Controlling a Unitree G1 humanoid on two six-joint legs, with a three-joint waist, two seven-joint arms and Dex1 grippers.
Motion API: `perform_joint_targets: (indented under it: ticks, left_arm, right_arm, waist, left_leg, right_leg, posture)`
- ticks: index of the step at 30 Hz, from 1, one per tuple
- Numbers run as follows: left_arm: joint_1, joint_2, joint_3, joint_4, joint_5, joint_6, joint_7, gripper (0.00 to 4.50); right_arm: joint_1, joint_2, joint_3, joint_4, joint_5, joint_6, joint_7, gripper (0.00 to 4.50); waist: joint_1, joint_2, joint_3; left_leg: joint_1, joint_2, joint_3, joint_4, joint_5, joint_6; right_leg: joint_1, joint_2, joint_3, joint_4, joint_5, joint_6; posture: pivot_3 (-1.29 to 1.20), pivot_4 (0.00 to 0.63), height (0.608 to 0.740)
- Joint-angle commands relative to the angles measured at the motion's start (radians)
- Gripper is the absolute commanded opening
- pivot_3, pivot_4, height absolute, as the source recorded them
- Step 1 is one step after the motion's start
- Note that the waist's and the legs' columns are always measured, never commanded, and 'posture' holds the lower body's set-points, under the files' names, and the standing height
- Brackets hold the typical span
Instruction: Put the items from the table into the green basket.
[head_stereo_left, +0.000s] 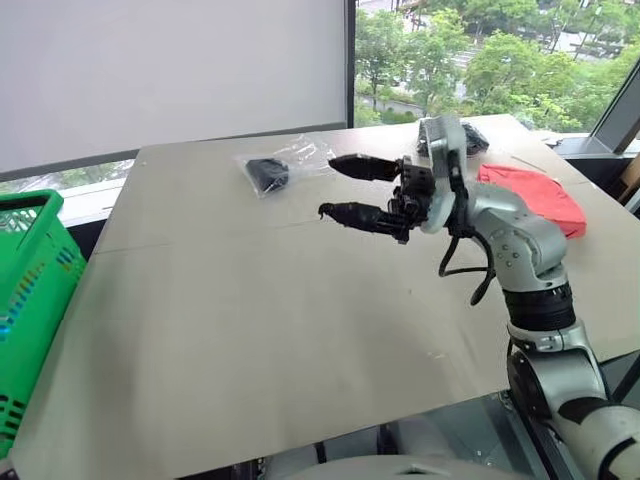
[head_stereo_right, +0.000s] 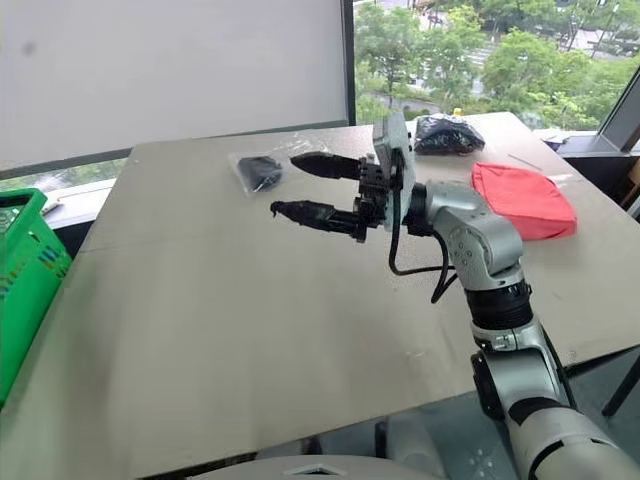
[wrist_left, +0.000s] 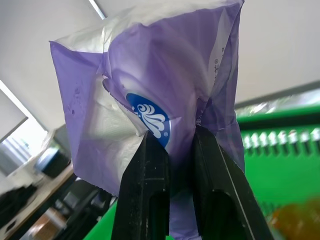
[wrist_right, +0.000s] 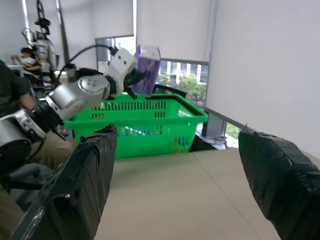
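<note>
From my head, the nearest thing is my right arm reaching across the large matte beige table (head_stereo_left: 250, 340), its right gripper (head_stereo_left: 345, 188) empty with both black fingers spread wide. Just beyond it lies the clear plastic bag with a black object (head_stereo_left: 272, 172). Farther back sits the black crinkly bundle (head_stereo_right: 448, 133), and beside it, near the table's right edge, the flat red fabric pouch (head_stereo_right: 522, 200). The big bright green plastic basket (head_stereo_left: 30, 290) with lattice sides stands off the table's left edge.

From my left wrist, my left gripper (wrist_left: 172, 155) is clamped on the soft purple tissue pack (wrist_left: 160, 100), pinching its wrapper, with green lattice behind it.

From my right wrist, between my own spread fingers, I see my left arm holding that purple pack up above the basket's rim.

I judge the step to be the drop of the tissue pack: next I should release it once it hangs over the basket's opening, then send the free right gripper to the clear bag.
</note>
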Motion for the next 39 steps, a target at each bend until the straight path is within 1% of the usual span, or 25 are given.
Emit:
perform_joint_targets:
  ticks: [1, 5, 6, 7, 8, 9, 10, 12, 13, 16, 19, 21, 24, 25, 27, 29, 32, 34, 35, 37, 39]
  left_arm:
    - [-0.002, -0.010, 0.042, -0.025, 0.011, 0.037, 0.014, 0.06]
    - [0.014, -0.032, 0.035, -0.026, 0.013, 0.074, 0.003, 0.06]
    - [0.016, -0.038, 0.036, -0.026, 0.011, 0.082, 0.002, 1.07]
    - [0.018, -0.044, 0.037, -0.025, 0.007, 0.091, -0.001, 1.37]
    - [0.019, -0.051, 0.039, -0.025, 0.000, 0.099, -0.005, 1.83]
    - [0.016, -0.057, 0.041, -0.026, -0.008, 0.104, -0.009, 2.40]
    - [0.013, -0.062, 0.040, -0.028, -0.012, 0.108, -0.013, 2.84]
    - [0.006, -0.069, 0.037, -0.030, -0.017, 0.103, -0.013, 3.86]
    - [0.003, -0.072, 0.036, -0.034, -0.019, 0.094, -0.014, 4.44]
    - [-0.017, -0.104, 0.030, -0.067, -0.086, 0.027, -0.069, 4.44]
    - [-0.051, -0.189, 0.047, -0.154, -0.259, -0.015, -0.181, 4.44]
    - [-0.037, -0.227, 0.044, -0.238, -0.364, -0.030, -0.270, 4.44]
    - [0.030, -0.310, 0.009, -0.409, -0.549, 0.046, -0.363, 4.44]
    - [0.071, -0.342, -0.024, -0.480, -0.597, 0.073, -0.380, 4.44]
    - [0.191, -0.380, -0.123, -0.614, -0.651, 0.109, -0.437, 4.44]
    - [0.296, -0.415, -0.214, -0.695, -0.643, 0.122, -0.444, 4.44]
    - [0.401, -0.453, -0.316, -0.710, -0.578, 0.084, -0.452, 4.44]
    - [0.412, -0.479, -0.332, -0.701, -0.579, 0.081, -0.427, 4.44]
    - [0.423, -0.482, -0.365, -0.708, -0.549, 0.084, -0.410, 4.44]
    - [0.442, -0.484, -0.422, -0.731, -0.488, 0.093, -0.378, 4.44]
    - [0.442, -0.485, -0.454, -0.776, -0.478, 0.108, -0.356, 4.44]
  right_arm:
    - [-0.028, -0.010, -0.021, -0.033, 0.030, -0.003, 0.005, 4.07]
    - [-0.027, -0.015, -0.012, -0.039, 0.031, -0.007, 0.001, 4.07]
    - [-0.027, -0.015, -0.011, -0.041, 0.031, -0.008, 0.000, 4.14]
    - [-0.027, -0.016, -0.010, -0.041, 0.030, -0.009, -0.001, 4.14]
    - [-0.026, -0.016, -0.009, -0.042, 0.029, -0.010, -0.003, 4.14]
    - [-0.026, -0.017, -0.008, -0.043, 0.028, -0.010, -0.003, 4.14]
    - [-0.025, -0.018, -0.008, -0.043, 0.027, -0.010, -0.003, 4.14]
    - [-0.023, -0.022, -0.007, -0.043, 0.025, -0.011, -0.001, 4.14]
    - [-0.021, -0.026, -0.007, -0.043, 0.023, -0.012, 0.000, 4.14]
    - [-0.011, -0.038, -0.006, -0.043, 0.014, -0.021, 0.004, 4.14]
    - [0.022, -0.061, -0.008, -0.047, -0.009, -0.047, -0.003, 4.14]
    - [0.063, -0.082, -0.008, -0.047, -0.056, -0.085, -0.027, 4.14]
    - [0.147, -0.118, -0.022, -0.044, -0.117, -0.125, -0.072, 4.14]
    - [0.174, -0.127, -0.028, -0.038, -0.139, -0.141, -0.093, 4.14]
    - [0.231, -0.150, -0.035, -0.023, -0.196, -0.167, -0.147, 4.14]
    - [0.282, -0.153, -0.046, -0.019, -0.248, -0.180, -0.228, 4.14]
    - [0.382, -0.156, -0.055, -0.048, -0.287, -0.175, -0.307, 4.14]
    - [0.430, -0.156, -0.052, -0.063, -0.324, -0.187, -0.350, 4.14]
    - [0.464, -0.154, -0.051, -0.066, -0.354, -0.219, -0.374, 4.14]
    - [0.510, -0.149, -0.058, -0.077, -0.380, -0.245, -0.407, 4.14]
    - [0.540, -0.158, -0.067, -0.112, -0.391, -0.261, -0.421, 4.14]
  waist:
    - [0.006, -0.001, -0.001]
    - [0.007, -0.001, -0.001]
    - [0.005, -0.001, -0.001]
    - [0.003, -0.002, -0.001]
    - [0.001, -0.002, -0.001]
    - [0.000, -0.002, -0.002]
    - [-0.001, -0.003, -0.002]
    - [-0.002, -0.003, -0.002]
    - [-0.002, -0.003, -0.002]
    - [0.000, -0.004, -0.003]
    - [0.006, -0.004, -0.004]
    - [0.007, -0.006, -0.005]
    - [0.006, -0.006, -0.005]
    - [0.006, -0.004, -0.005]
    - [0.006, -0.001, -0.005]
    - [0.007, 0.001, -0.005]
    - [0.012, 0.004, -0.004]
    - [0.021, 0.005, -0.004]
    - [0.025, 0.007, -0.003]
    - [0.026, 0.007, -0.003]
    - [0.025, 0.008, -0.002]
  left_leg:
    - [0.000, 0.000, 0.000, 0.000, 0.000, -0.001]
    - [-0.001, 0.000, -0.001, 0.000, -0.001, -0.001]
    - [-0.001, 0.000, -0.001, -0.001, -0.001, -0.001]
    - [-0.001, 0.000, -0.001, -0.001, -0.001, -0.001]
    - [-0.001, 0.000, -0.001, -0.001, -0.001, -0.001]
    - [-0.001, 0.000, -0.001, -0.001, -0.001, -0.002]
    - [-0.001, 0.000, -0.001, -0.001, -0.001, -0.002]
    - [0.000, 0.000, -0.001, -0.002, -0.001, -0.002]
    - [0.000, 0.000, -0.001, -0.002, -0.001, -0.002]
    - [0.000, 0.000, -0.001, -0.002, -0.001, -0.002]
    - [-0.001, -0.001, -0.001, -0.002, -0.001, -0.002]
    - [-0.001, -0.001, -0.001, -0.002, -0.001, -0.002]
    - [-0.002, -0.001, 0.000, -0.002, -0.001, -0.002]
    - [-0.002, -0.002, 0.000, -0.002, -0.001, -0.002]
    - [-0.002, -0.003, 0.001, -0.004, -0.001, -0.002]
    - [-0.001, -0.003, 0.002, -0.005, 0.000, 0.000]
    - [0.002, -0.002, 0.001, -0.005, 0.002, 0.003]
    - [0.003, -0.002, 0.000, -0.004, 0.002, 0.004]
    - [0.003, -0.002, 0.000, -0.004, 0.002, 0.004]
    - [0.003, -0.002, -0.001, 0.000, 0.002, 0.004]
    - [0.003, -0.002, -0.002, 0.001, 0.002, 0.004]
  right_leg:
    - [0.000, 0.000, -0.001, 0.000, 0.000, 0.000]
    - [0.000, -0.001, -0.001, 0.000, 0.000, -0.001]
    - [0.000, -0.002, -0.001, 0.000, 0.000, -0.001]
    - [0.000, -0.002, -0.001, 0.000, 0.000, -0.001]
    - [-0.001, -0.002, -0.001, 0.000, 0.000, -0.001]
    - [-0.001, -0.002, -0.001, 0.000, 0.000, -0.001]
    - [-0.001, -0.002, -0.001, 0.000, 0.000, -0.001]
    - [-0.001, -0.002, -0.001, 0.000, -0.001, -0.002]
    - [-0.001, -0.002, -0.001, 0.000, -0.001, -0.002]
    - [-0.001, -0.003, -0.001, 0.000, -0.001, -0.002]
    - [-0.001, -0.005, -0.002, 0.000, -0.001, -0.002]
    - [-0.001, -0.005, -0.002, 0.000, -0.001, -0.002]
    - [-0.001, -0.006, -0.002, -0.001, -0.001, -0.002]
    - [-0.001, -0.006, -0.002, -0.002, -0.001, -0.002]
    - [-0.001, -0.007, -0.002, -0.003, -0.001, -0.002]
    - [0.000, -0.007, -0.002, -0.003, -0.001, -0.002]
    - [0.001, -0.002, -0.001, -0.002, -0.001, -0.003]
    - [0.002, 0.002, -0.001, -0.002, -0.003, -0.005]
    - [0.002, 0.004, 0.000, -0.001, -0.004, -0.005]
    - [0.002, 0.008, 0.000, 0.000, -0.004, -0.005]
    - [0.002, 0.010, 0.002, 0.000, -0.006, -0.002]
  posture:
    - [-0.08, 0.000, 0.740]
    - [-0.08, 0.000, 0.740]
    - [-0.08, 0.000, 0.740]
    - [-0.08, 0.000, 0.740]
    - [-0.09, 0.000, 0.740]
    - [-0.09, 0.000, 0.740]
    - [-0.09, 0.000, 0.740]
    - [-0.09, 0.000, 0.740]
    - [-0.09, 0.000, 0.740]
    - [-0.09, 0.000, 0.740]
    - [-0.07, 0.000, 0.740]
    - [-0.06, 0.000, 0.740]
    - [-0.04, 0.000, 0.740]
    - [-0.04, 0.000, 0.740]
    - [-0.04, 0.000, 0.740]
    - [-0.05, 0.000, 0.740]
    - [-0.06, 0.000, 0.740]
    - [-0.07, 0.000, 0.740]
    - [-0.08, 0.000, 0.740]
    - [-0.09, 0.000, 0.740]
    - [-0.09, 0.000, 0.740]
